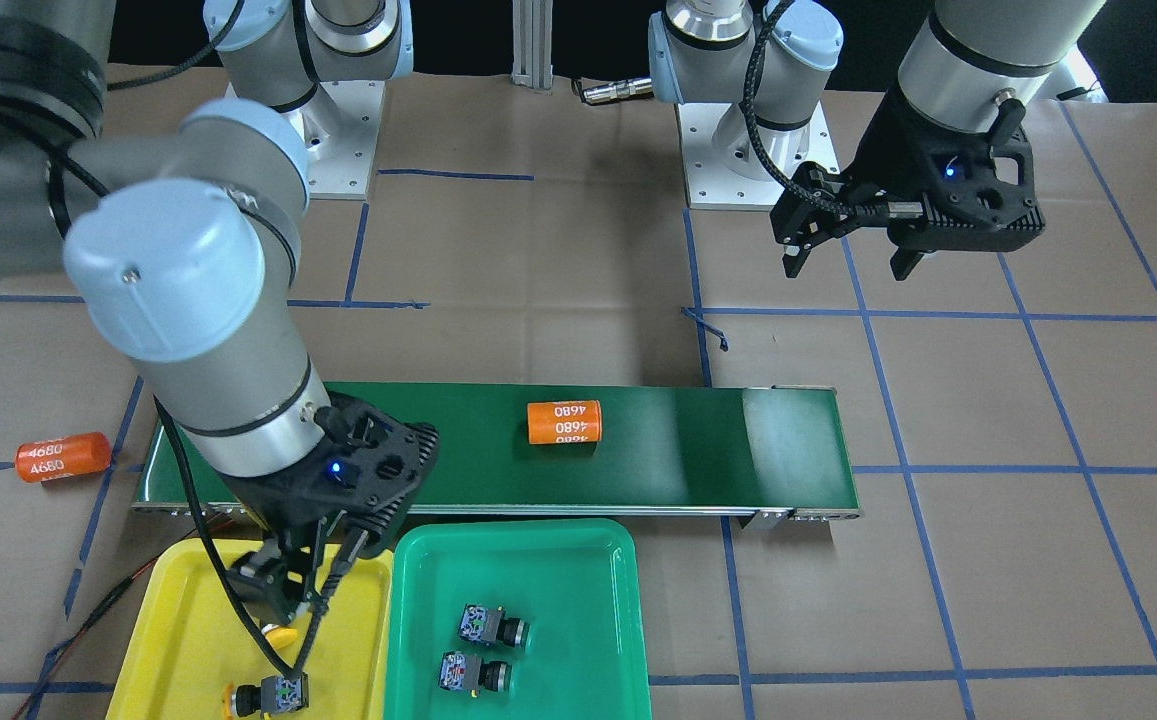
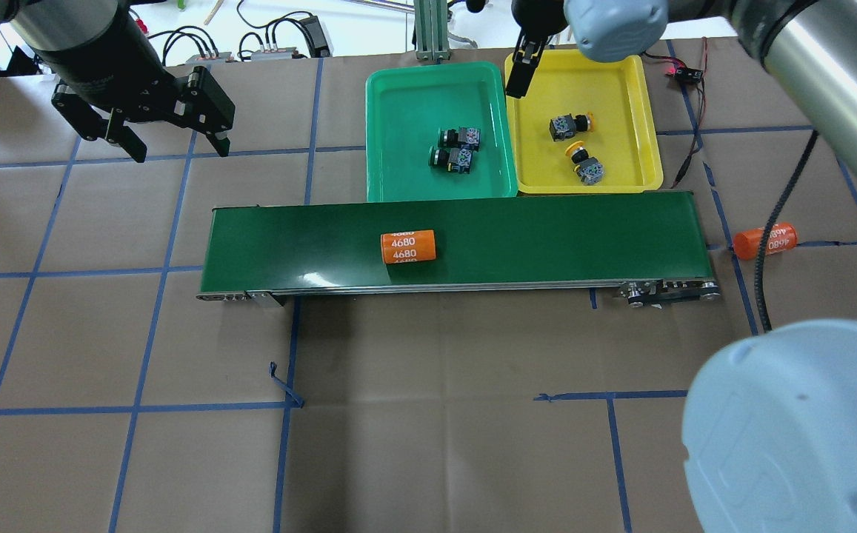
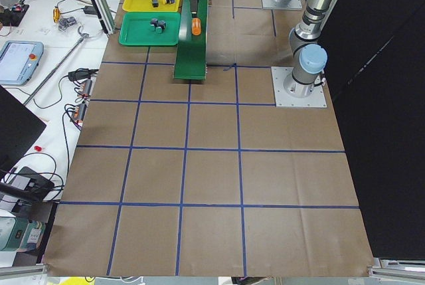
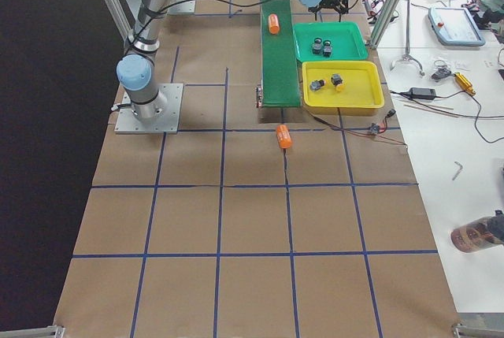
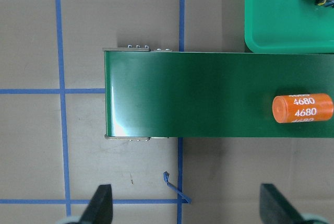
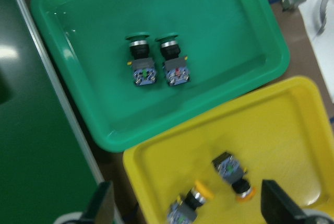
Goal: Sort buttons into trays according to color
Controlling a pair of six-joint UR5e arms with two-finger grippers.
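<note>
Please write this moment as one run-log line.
left gripper: open | right gripper: open, above yellow tray | green tray: two green buttons | yellow tray: two yellow buttons

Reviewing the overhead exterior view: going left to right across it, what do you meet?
left gripper → green tray → yellow tray → orange cylinder lying on the table. The belt spans under both trays, so it is left out.

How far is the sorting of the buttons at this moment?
Done: both green buttons lie in the green tray, both yellow buttons in the yellow tray. In hand: nothing; left gripper and right gripper are open and empty. Remaining: no button shows outside them.
</note>
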